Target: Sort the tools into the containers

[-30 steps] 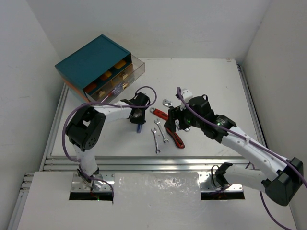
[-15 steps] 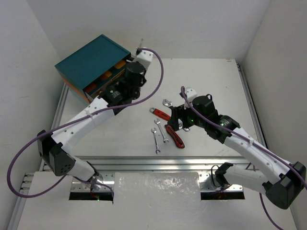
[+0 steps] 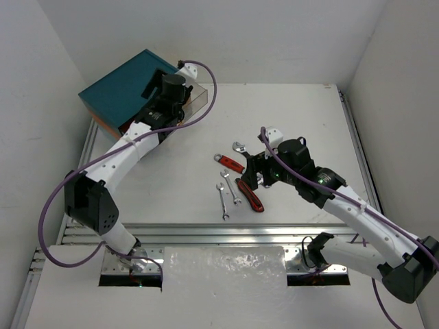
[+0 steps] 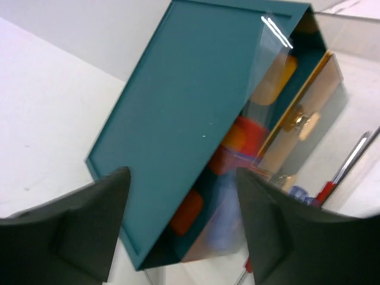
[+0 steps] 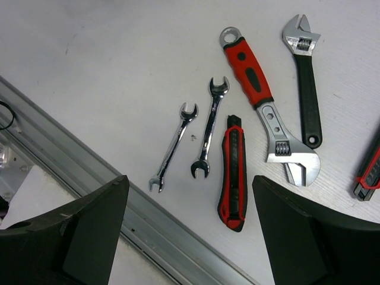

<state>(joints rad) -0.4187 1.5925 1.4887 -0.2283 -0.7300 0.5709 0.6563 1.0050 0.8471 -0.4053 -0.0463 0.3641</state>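
- Tools (image 3: 233,188) are lying in a loose cluster in the middle of the table (image 3: 309,116), none of them gripped, so the sorting is looking far from done.
- Nearest me, the right gripper (image 5: 190,196) is hovering over that cluster with its fingers spread wide and nothing between them.
- Under it, the red-and-black cutter (image 5: 233,178) is lying just beside two silver open-end wrenches (image 5: 209,127). I'd be coming straight down across the cutter's handle, jaws square to its length, to avoid nipping a wrench as well.
- A little farther off, the red-handled adjustable wrench (image 5: 264,113) and the black-handled adjustable wrench (image 5: 306,77) are sitting side by side — each is wanting a grip at mid-handle so it isn't swinging when lifted.
- Farthest off, the left gripper (image 4: 183,178) is hanging parted and empty over the teal-topped cabinet (image 3: 120,86), whose amber drawer (image 4: 309,113) is seemingly standing pulled out.
- A screwdriver (image 4: 351,159) is showing beside that drawer — I cannot tell whether it is lying inside or outside it, and that is worth checking.
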